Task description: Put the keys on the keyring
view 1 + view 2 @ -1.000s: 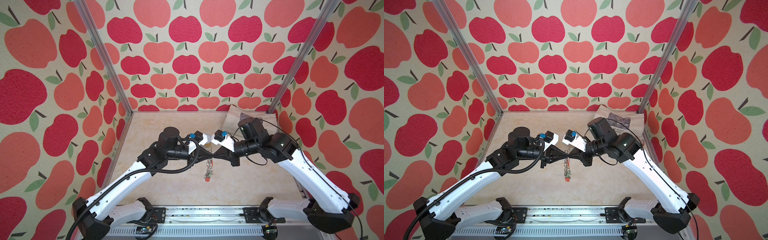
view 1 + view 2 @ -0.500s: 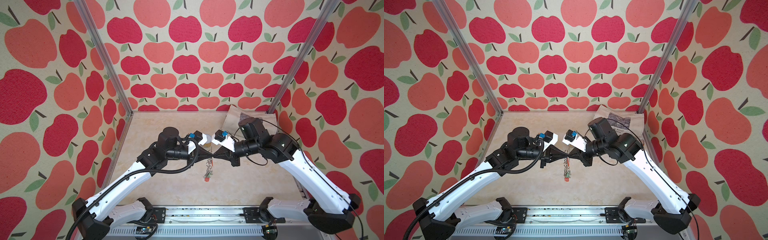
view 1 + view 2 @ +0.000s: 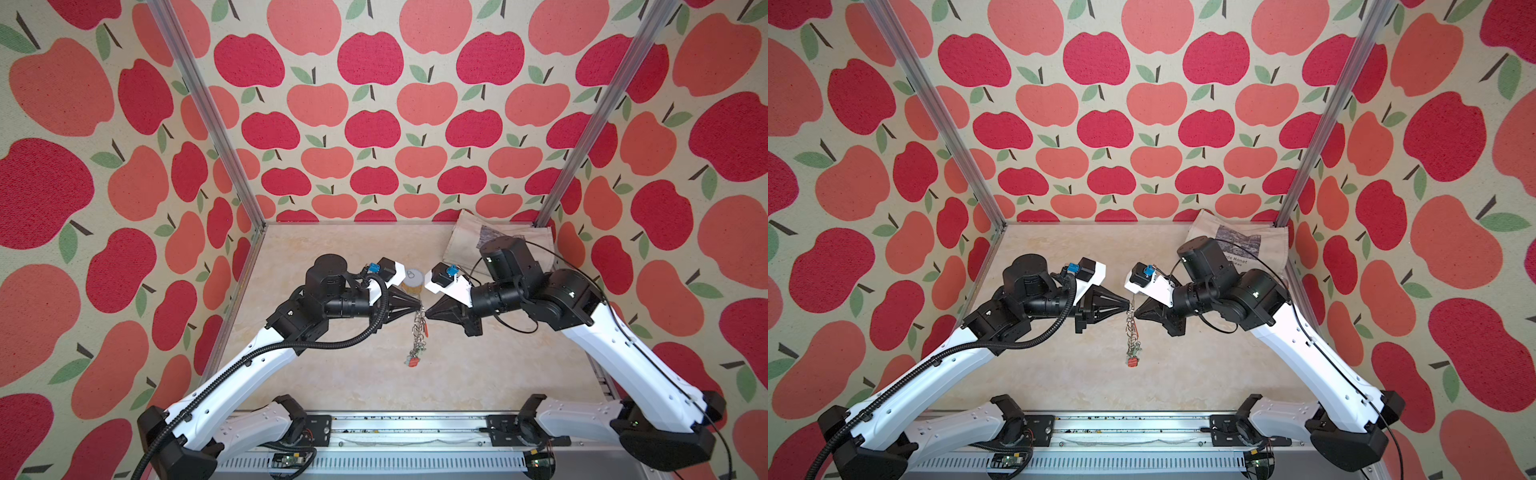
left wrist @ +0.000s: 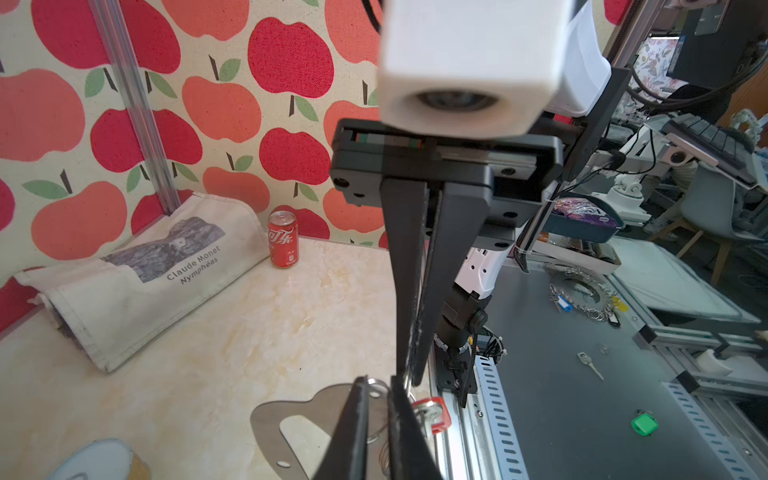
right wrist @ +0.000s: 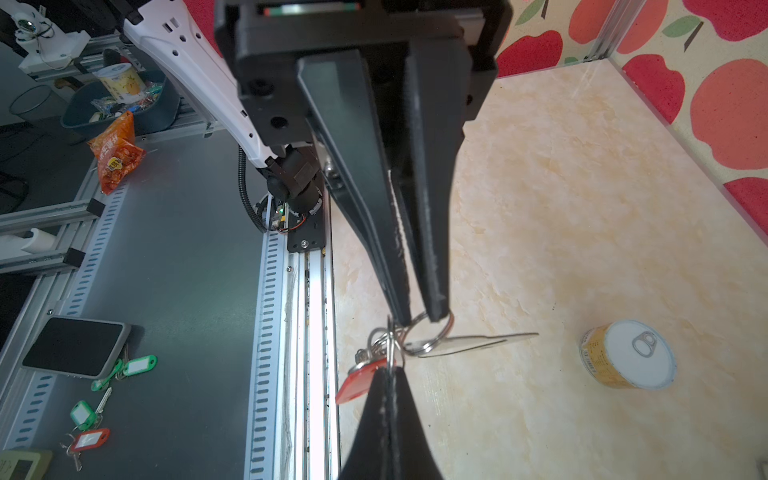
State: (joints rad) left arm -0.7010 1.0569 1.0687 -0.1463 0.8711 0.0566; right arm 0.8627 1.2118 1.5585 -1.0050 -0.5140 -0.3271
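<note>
- The keyring (image 4: 307, 399) is off the table (image 3: 332, 374). It is held in the air between the two claws, just below the middle of both top views.
- A short string of rings and tags hangs from it toward the lower middle of the frame and ends in a red tag (image 3: 412, 362) (too small there to count keys).
- The right claw (image 5: 422, 318) is clenched on one of the keyring's metal rings. I judge that this grip carries the whole bundle.
- The left claw (image 4: 376, 385) has its fingers a little apart, with a ring showing in the gap. I read it as released rather than clamped (the gap is narrow, so a light touch cannot be ruled out).
- A red-tagged key (image 5: 358, 384) hangs in the knot of rings right at the tips of both claws.
- My judgement is that this key is on, or nearly on. Whether its ring is threaded all the way round cannot be told.
- No loose key shows on the table in the top views. A tin can (image 5: 627, 353) stands just behind the claws, and a cloth bag (image 3: 463, 237) lies in the far right corner.
- Spare keys (image 5: 139, 365) with green and red tags lie on the dark surface (image 5: 187, 249) beyond the metal rail (image 5: 316, 270), outside the walled table (whether they belong to the job is unclear).
- If they do not, what looks left is to check the key and set the keyring down.
</note>
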